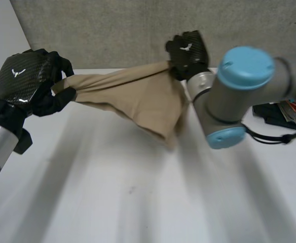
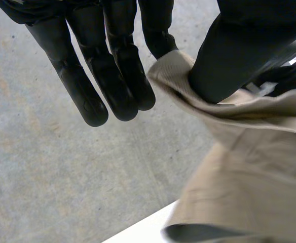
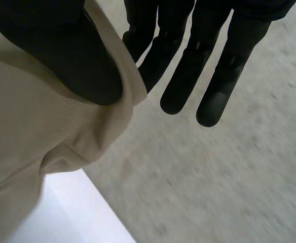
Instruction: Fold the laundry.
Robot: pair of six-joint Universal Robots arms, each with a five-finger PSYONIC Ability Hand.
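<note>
Above the surface (image 1: 138, 202), a tan cloth (image 1: 143, 98) hangs stretched between two corners: the left robot hand (image 1: 29, 81) pinches one at frame left, the right robot hand (image 1: 188, 50) pinches the other at upper centre.

Head view: set behind and between the arms, facing down on the table (image 1: 138, 202) at moderate range. Wrist views: each set very close on its own palm, left hand (image 2: 112, 76) and right hand (image 3: 184, 76), facing past the fingers. All three share the cloth (image 1: 138, 98).
</note>
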